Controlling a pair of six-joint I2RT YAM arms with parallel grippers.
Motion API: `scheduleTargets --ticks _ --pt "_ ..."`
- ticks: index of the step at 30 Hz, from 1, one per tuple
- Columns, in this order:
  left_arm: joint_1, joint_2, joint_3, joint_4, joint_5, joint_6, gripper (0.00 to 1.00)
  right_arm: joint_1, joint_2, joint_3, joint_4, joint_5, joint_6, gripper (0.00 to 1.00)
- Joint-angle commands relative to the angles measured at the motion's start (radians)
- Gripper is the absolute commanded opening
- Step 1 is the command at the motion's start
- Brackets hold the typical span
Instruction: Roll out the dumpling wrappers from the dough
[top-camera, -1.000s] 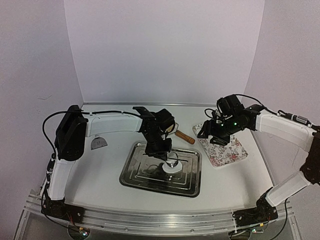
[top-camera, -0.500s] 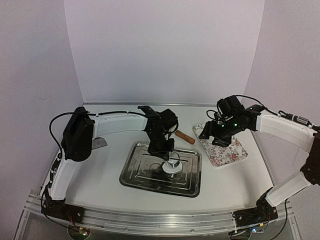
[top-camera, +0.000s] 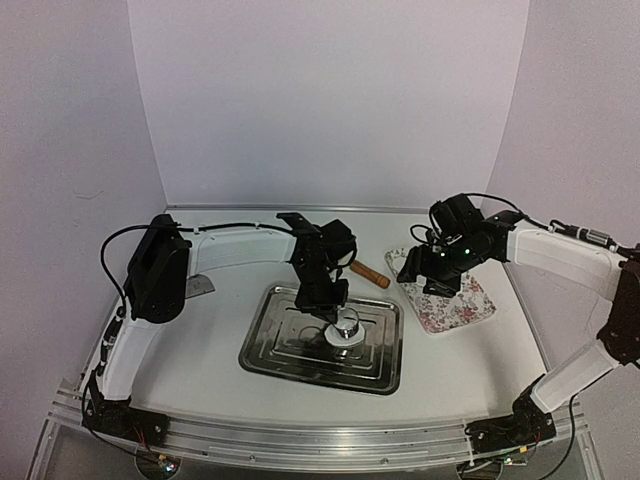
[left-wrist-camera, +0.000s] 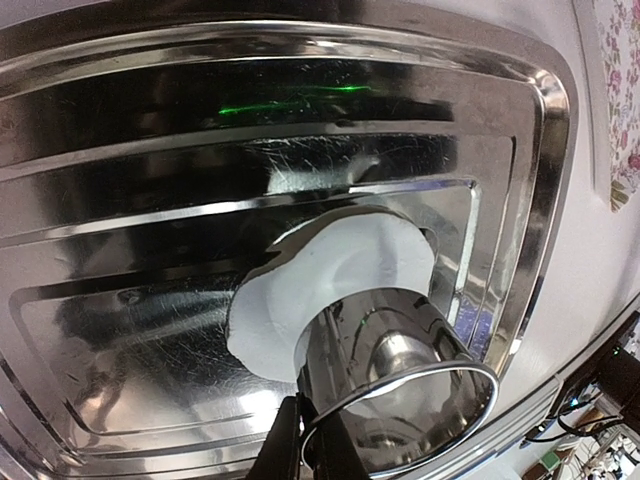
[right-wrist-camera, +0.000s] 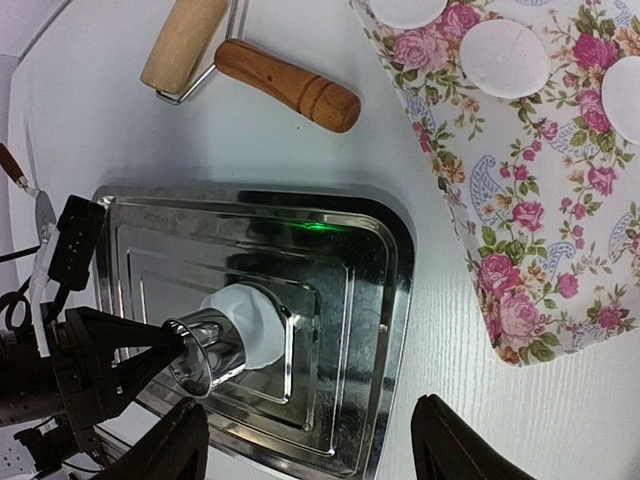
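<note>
White tabletop (top-camera: 200, 350), plain walls behind. Dough (left-wrist-camera: 345, 265) lay as one small flat white patch on the floor of the steel tray (left-wrist-camera: 545, 150). Finished dumpling wrappers (right-wrist-camera: 505, 55), three that we could see, sat on the floral cloth (right-wrist-camera: 520, 250) right of the tray, well apart from the dough. Ring cutter (left-wrist-camera: 390, 350) stood tilted over the near edge of the patch; we couldn't tell whether its lower rim had bitten through or only touched. Left gripper (left-wrist-camera: 308, 452) was pinched tight on the cutter's upper rim, jaws all but together. Versus a second earlier, the left elbow had swung in toward the tray and the wrist had settled, with the cutter over the same spot and the patch not shifted. Right arm had crept slightly left; right gripper (right-wrist-camera: 310, 440) hung roughly between tray and cloth, spread wide with nothing in it. Our read: cutter placement done, press pending. The patch looked barely wider than the cutter, so likely one more wrapper out of it. Right claw seemed staged to carry the disc to the cloth. Rolling pin (right-wrist-camera: 275, 85) lay idle behind the tray, near the cloth's corner.
</note>
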Motion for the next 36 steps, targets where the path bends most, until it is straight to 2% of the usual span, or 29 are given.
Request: scheduleTargets --ticks 1,7,13,20,25,36 --pt "-0.007 0.02 0.027 -0.012 0.016 0.008 0.04 0.006 0.01 0.02 -0.01 0.002 -0.013 0.7" --pt "-0.007 0.036 0.041 -0.018 0.019 0.009 0.09 0.006 0.007 0.02 -0.01 0.005 -0.018 0.7" --pt "-0.007 0.021 0.031 -0.014 0.018 0.011 0.24 0.006 0.008 0.015 -0.01 0.0 -0.025 0.71" --pt "-0.007 -0.127 -0.114 0.12 -0.013 0.011 0.44 0.064 0.082 0.041 -0.012 -0.054 -0.07 0.67" --pt "-0.002 -0.213 -0.224 0.21 -0.01 0.003 0.45 0.117 0.202 0.101 -0.017 -0.098 -0.089 0.61" --pt "0.004 -0.214 -0.3 0.285 0.034 0.004 0.32 0.174 0.372 0.203 -0.018 -0.166 -0.11 0.44"
